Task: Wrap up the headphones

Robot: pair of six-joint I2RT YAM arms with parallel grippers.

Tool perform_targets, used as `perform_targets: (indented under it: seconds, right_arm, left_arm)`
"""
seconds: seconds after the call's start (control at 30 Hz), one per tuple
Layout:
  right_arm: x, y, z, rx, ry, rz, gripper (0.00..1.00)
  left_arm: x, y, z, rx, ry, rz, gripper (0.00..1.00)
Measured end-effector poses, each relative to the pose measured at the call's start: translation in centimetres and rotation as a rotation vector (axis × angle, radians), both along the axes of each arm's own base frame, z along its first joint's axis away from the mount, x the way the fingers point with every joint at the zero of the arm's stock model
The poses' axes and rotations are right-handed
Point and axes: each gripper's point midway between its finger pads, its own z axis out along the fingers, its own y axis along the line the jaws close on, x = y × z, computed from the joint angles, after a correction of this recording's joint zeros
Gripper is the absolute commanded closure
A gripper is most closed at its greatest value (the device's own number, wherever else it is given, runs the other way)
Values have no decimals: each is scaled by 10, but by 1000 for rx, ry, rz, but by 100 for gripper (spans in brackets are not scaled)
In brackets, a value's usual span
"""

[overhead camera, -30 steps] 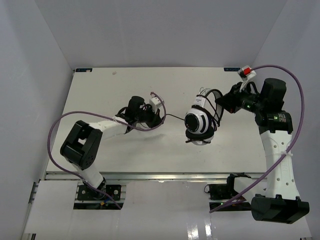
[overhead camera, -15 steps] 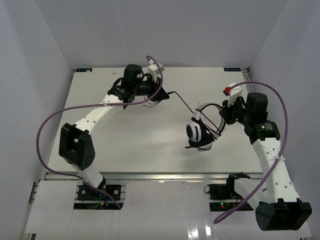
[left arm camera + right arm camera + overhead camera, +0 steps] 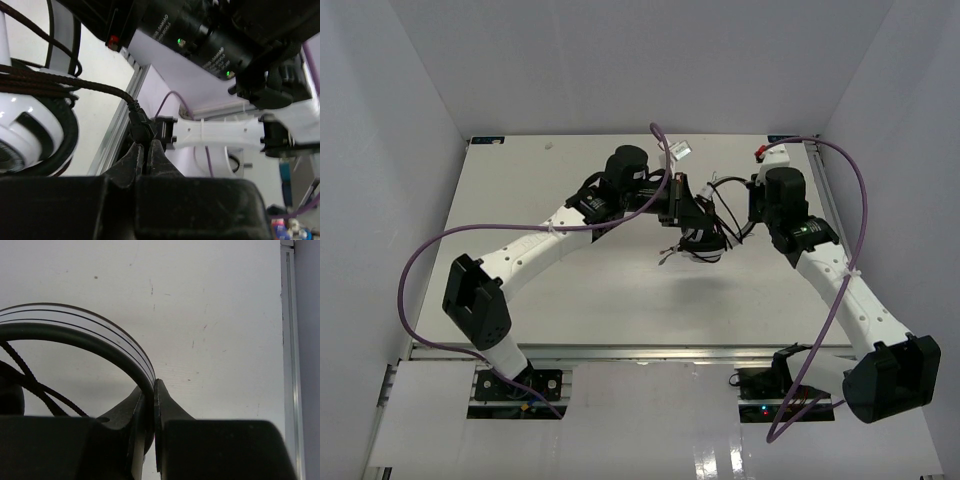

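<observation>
Tightly — headphones [image 3: 75, 322] in right claw [image 3: 151, 386]

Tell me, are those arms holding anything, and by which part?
Both hold the headphones: the right end effector pinches the headband, the left end effector pinches the cable.

white-and-black headphones [image 3: 25, 107], black braided cable [image 3: 75, 82], purple arm cables [image 3: 867, 200]

The right tool [image 3: 154, 390] is pinched tight on the headphones [image 3: 75, 322], whose white-and-black band [image 3: 117, 347] sweeps in an arc from the left. A thin braided cable [image 3: 30, 380] crosses beneath the arc at lower left. Behind lies the pale table [image 3: 215, 315], its metal rail [image 3: 287, 340] along the right edge.
</observation>
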Motion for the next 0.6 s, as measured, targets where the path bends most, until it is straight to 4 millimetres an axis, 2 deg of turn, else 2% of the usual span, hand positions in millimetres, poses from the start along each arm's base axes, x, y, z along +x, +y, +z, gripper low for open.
perform_targets:
  seconds: [0.1, 0.27, 0.37, 0.47, 0.57, 0.6]
  right_arm:
    - [7, 1, 3, 44, -14, -45, 92]
    - [23, 4, 21, 100, -47, -95, 92]
    - [29, 1, 21, 126, -35, -117, 92]
    - [30, -7, 8, 171, 16, -150, 92]
    - [28, -11, -1, 228, 60, -171, 92]
    - [27, -12, -2, 247, 71, -175, 92]
  left_arm:
    - [-2, -15, -2, -21, 50, 66, 99]
    - [-9, -34, -44, 4, 140, 212, 96]
    - [-6, -40, -63, 13, 142, 318, 92]
    - [0, -45, -69, -4, 117, 416, 81]
    - [3, -50, -67, -25, 77, 483, 66]
    - [3, -52, -65, -30, 62, 502, 64]
